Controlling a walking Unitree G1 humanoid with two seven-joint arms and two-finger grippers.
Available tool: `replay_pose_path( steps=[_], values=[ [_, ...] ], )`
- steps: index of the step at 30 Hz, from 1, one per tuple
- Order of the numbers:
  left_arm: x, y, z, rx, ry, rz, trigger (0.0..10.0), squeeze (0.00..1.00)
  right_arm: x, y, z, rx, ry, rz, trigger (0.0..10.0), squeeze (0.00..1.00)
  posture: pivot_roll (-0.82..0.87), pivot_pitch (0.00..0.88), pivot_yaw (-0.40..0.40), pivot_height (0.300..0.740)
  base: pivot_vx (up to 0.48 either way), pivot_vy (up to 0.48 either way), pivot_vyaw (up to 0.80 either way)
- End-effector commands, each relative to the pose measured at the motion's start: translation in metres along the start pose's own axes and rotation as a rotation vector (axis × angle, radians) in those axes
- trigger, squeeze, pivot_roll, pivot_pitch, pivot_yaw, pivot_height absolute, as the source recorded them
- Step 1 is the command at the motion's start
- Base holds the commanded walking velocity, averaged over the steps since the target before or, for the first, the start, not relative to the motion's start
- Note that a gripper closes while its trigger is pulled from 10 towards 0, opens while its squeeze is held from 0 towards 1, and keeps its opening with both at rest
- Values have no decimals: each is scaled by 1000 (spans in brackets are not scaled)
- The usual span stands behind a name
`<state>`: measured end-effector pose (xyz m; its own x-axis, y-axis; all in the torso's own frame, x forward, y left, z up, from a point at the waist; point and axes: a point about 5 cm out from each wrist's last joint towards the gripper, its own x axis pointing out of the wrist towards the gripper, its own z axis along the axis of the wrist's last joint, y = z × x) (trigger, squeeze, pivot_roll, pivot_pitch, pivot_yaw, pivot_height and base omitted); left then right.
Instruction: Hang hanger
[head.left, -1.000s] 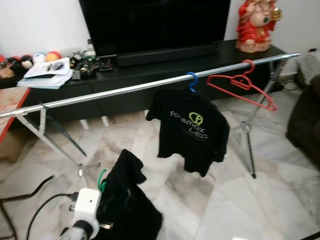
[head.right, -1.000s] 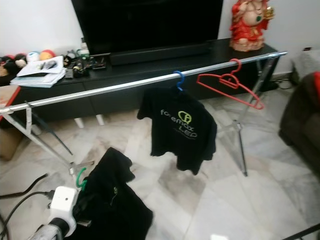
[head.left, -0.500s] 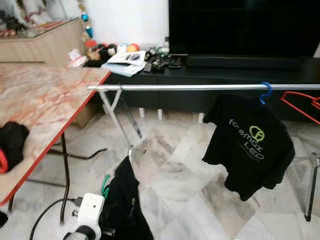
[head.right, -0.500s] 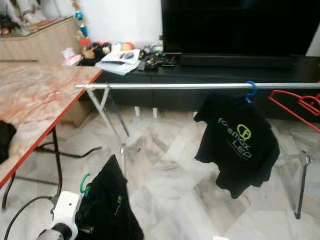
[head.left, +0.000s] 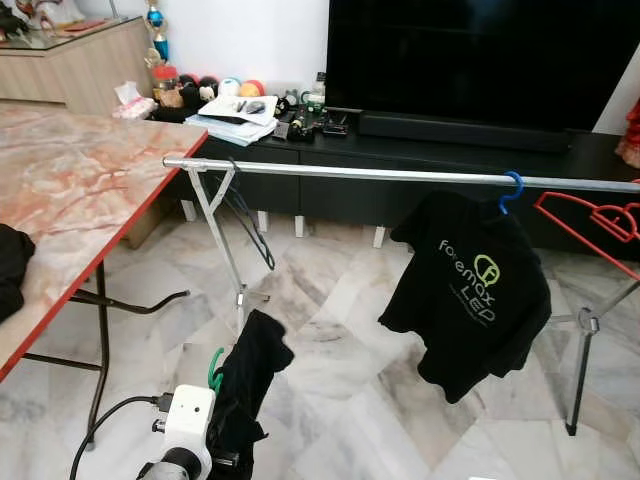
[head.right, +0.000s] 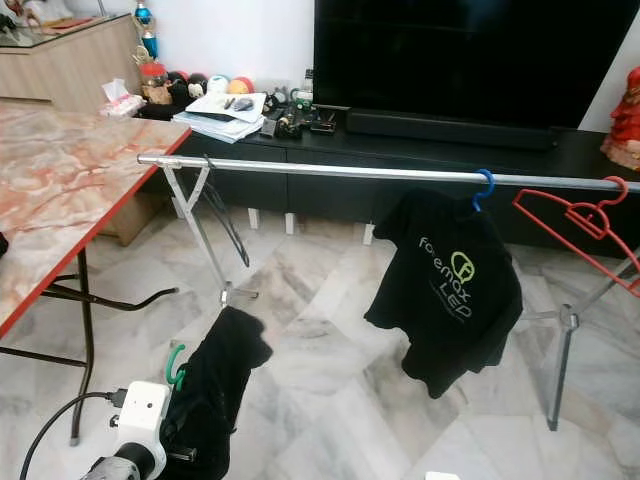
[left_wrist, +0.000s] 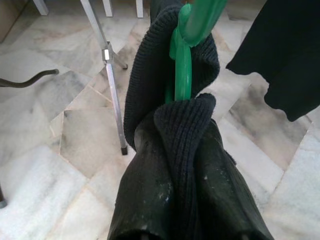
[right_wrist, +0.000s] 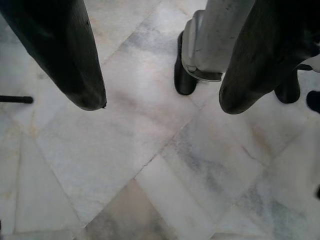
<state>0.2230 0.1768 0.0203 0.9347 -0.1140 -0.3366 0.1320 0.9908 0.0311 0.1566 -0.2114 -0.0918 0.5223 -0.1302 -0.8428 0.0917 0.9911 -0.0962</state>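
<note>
Green hanger (left_wrist: 183, 60): draped in a black garment (head.left: 245, 385) (knit), hook upright, low before the rail (head.left: 400, 175).

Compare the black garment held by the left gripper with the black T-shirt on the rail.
The black garment on the green hanger hangs low, gripped by the left gripper; the black printed T-shirt on the blue hanger hangs from the silver rail. The held garment is bunched; the T-shirt is spread, with a logo. Both are black, both on hangers.

Shiny metal rail (head.left: 400, 174), glossy marble floor (head.left: 340, 400). The green hanger (left_wrist: 184, 65) looks smooth plastic, wrapped in matt black knit cloth (left_wrist: 182, 145). Red hanger (head.right: 580, 225): plastic too. Polished marbled tabletop (head.left: 70, 190).
</note>
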Motion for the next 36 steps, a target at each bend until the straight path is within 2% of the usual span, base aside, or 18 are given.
replay_pose_path(
  steps=[1, 4, 12, 17, 30, 36],
  values=[
    [2, 1, 4, 21, -25, 13, 10000, 0, -1, -5, -4, -20, 18, -3, 10000, 0, -75, 33, -39, 740, 0, 0, 0],
    [1, 3, 3, 28, -30, 17, 10000, 0, -1, -7, -5, -29, 26, 0, 10000, 0, -67, 30, -32, 740, 0, 0, 0],
    [2, 5, 3, 80, -19, -18, 10000, 0, -1, -2, -8, -48, 34, 30, 10000, 0, -82, 32, 7, 740, 0, -398, 0],
    [2, 7, 5, 85, -22, -25, 10000, 0, -2, 2, -13, -18, 48, 24, 10000, 0, -81, 38, 29, 740, 0, -431, 0],
    [1, 10, 6, 93, -23, -20, 10000, 0, -1, 4, -10, 0, 34, 30, 10000, 0, -68, 53, 30, 740, 0, -433, 0],
    [-4, 21, 5, 113, -13, 11, 10000, 0, -1, 3, -8, -18, 29, 36, 10000, 0, -59, 61, 27, 740, 0, -349, 0]
  ],
)
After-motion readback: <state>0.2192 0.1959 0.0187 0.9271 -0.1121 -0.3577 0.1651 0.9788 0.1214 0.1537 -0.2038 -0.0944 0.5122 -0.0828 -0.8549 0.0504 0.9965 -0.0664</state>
